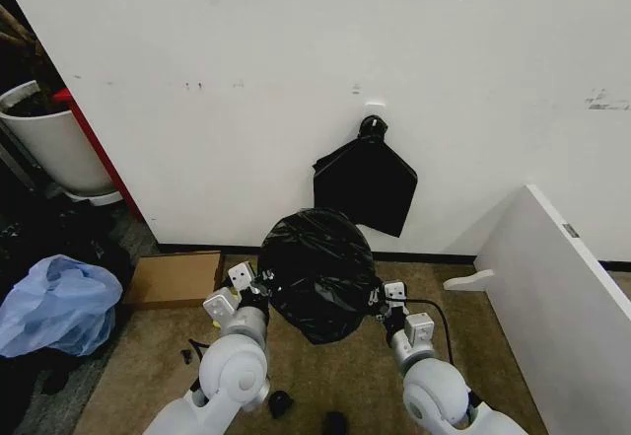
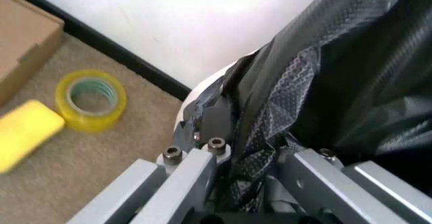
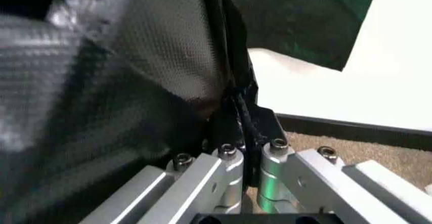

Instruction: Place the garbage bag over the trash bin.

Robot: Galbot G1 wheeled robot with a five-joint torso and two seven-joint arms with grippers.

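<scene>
The head camera looked steeply down from above at the bag (image 1: 320,272) by the wall (image 1: 296,60). Each wrist camera sat right behind its own fingers, pressed close against the bag (image 2: 351,82) (image 3: 121,82), one from either side; all three shared it.

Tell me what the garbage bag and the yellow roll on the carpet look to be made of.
The garbage bag: thin black plastic film, glossy, wrinkled, with an embossed diamond texture; both grippers pinch it. The yellow roll: apparently clear-yellow adhesive tape wound on a ring core, judging by its translucent shiny band.
</scene>
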